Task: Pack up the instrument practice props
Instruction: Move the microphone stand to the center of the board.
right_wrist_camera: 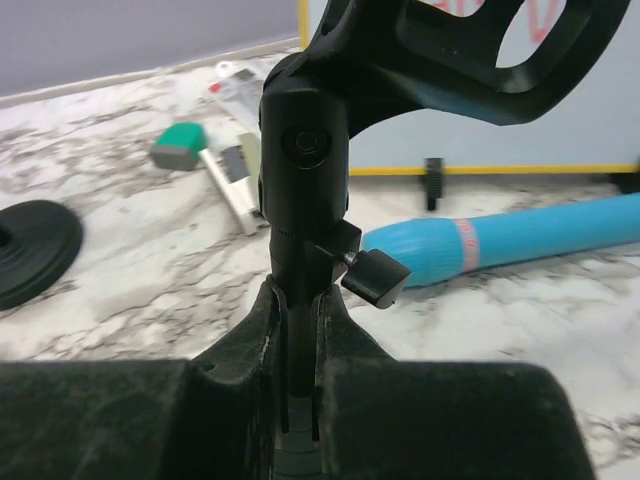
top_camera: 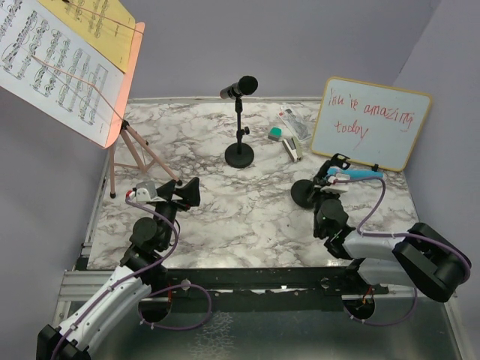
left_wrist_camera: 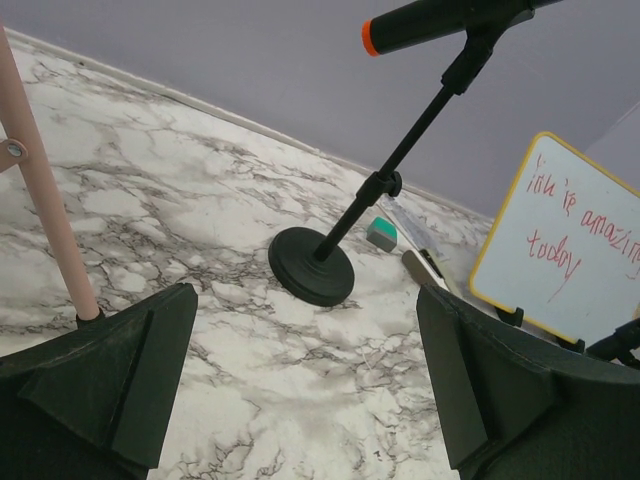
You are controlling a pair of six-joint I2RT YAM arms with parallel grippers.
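The pink music rack stands at the far left on tripod legs and holds sheet-music pages. The black microphone sits on its pole with a round base at mid-table. My left gripper is open and empty, facing that base, with a pink leg to its left. My right gripper is shut on the second black pole, whose base shows beside it. The blue microphone lies on the table just past that pole.
A wood-framed whiteboard with red writing stands at the far right, right behind the blue microphone. A green eraser and a small stapler lie between the black microphone's base and the whiteboard. The wall runs close behind.
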